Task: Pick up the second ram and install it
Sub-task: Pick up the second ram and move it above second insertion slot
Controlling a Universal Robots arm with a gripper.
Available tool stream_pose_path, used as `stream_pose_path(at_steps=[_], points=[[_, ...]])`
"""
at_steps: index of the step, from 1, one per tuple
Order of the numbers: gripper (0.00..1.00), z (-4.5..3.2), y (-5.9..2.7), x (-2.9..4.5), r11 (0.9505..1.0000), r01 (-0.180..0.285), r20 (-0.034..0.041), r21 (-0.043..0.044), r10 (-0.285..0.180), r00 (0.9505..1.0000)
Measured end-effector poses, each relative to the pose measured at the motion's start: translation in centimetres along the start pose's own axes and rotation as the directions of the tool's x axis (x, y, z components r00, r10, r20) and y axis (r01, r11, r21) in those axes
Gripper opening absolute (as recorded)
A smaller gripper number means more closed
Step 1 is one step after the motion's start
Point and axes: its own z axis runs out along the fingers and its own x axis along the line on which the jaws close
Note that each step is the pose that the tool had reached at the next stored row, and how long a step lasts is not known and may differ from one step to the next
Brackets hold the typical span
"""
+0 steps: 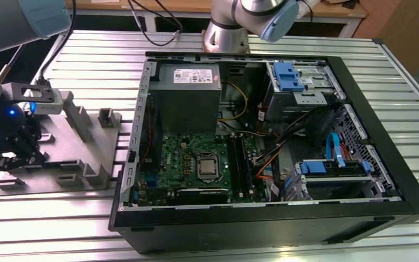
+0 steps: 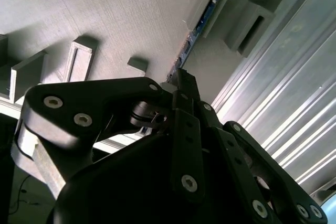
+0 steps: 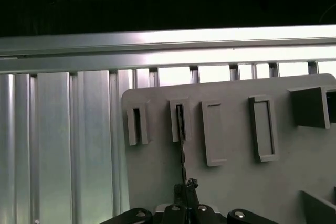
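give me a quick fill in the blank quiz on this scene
1. The second ram stands on edge in a holder on the ____ plate.
2. That plate lies to the exterior view's ____ of the computer case.
3. The claw is at the ram, ____ the computer case.
Missing: grey, left, outside

In the exterior view we look down from high up and far back, at a slant, onto the open computer case (image 1: 268, 224) and the grey plate (image 1: 78, 147) at the exterior view's left. In both wrist views we sit close behind the gripper (image 3: 186, 186) and look past it at that same grey plate and the ribbed table (image 3: 63, 145) under it. The second wrist view sits closest of all.
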Motion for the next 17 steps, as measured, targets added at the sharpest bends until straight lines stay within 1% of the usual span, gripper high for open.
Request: stream_pose_path(at_steps=[5,9,17], points=[[0.1,0.2,0.0,0.01,0.9999,0.012,-0.0004,-0.0005,-0.012,0.9999],[0.1,0.23,0.0,0.01,0.9979,0.065,-0.0013,-0.0021,-0.065,0.9979],[0.1,0.32,0.01,-0.14,0.9978,0.066,-0.001,-0.0021,-0.066,0.9978]])
